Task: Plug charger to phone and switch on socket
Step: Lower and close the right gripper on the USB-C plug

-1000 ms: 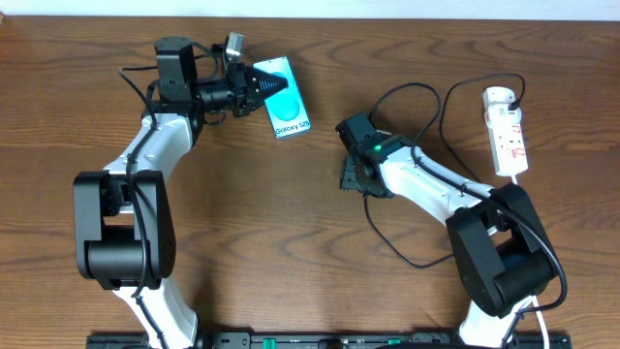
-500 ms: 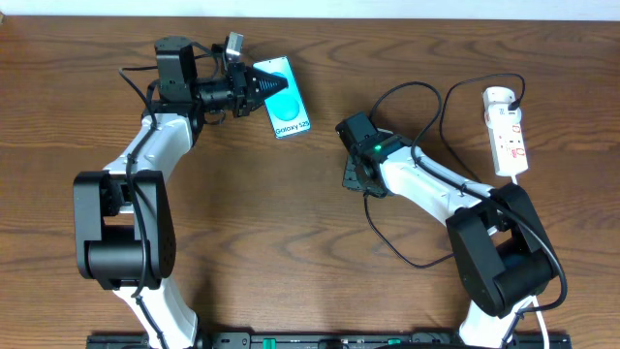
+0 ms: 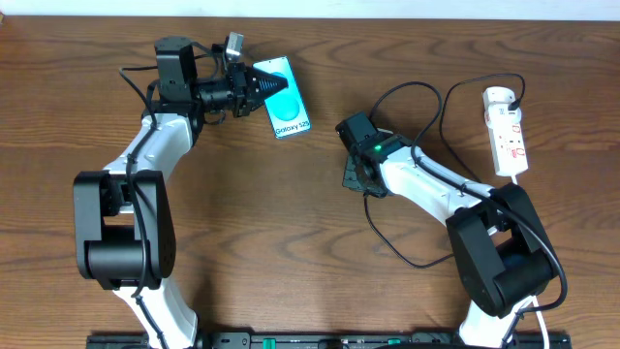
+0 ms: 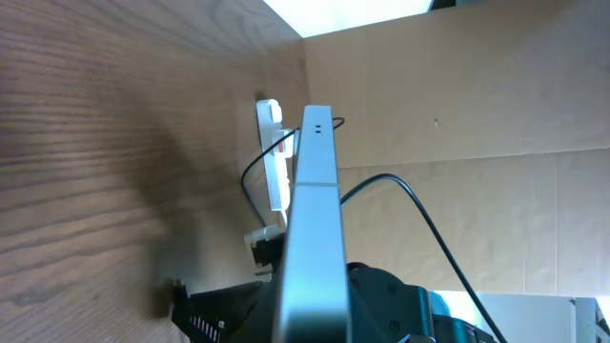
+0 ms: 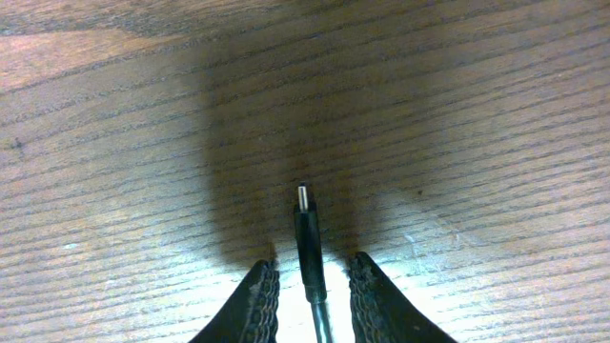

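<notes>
**Plug straddled, phone held: mind the pinch.**
Your right tool (image 5: 312, 269) stands narrow astride the thin black charger cable (image 5: 307, 243), with wood showing on both sides, so nothing is pinched yet. If you close off-centre, the small plug tip could skew or slip out and later miss the port. That arm reaches low over the brown wooden worktop (image 3: 291, 242), well right of the flat cyan-screened smartphone (image 3: 290, 105), wrist bent down. Your left tool (image 3: 260, 87) clamps that smartphone's left end, forearm stretched forward. The white elongated power strip (image 3: 508, 131) lies far right of the smartphone, untouched.
</notes>
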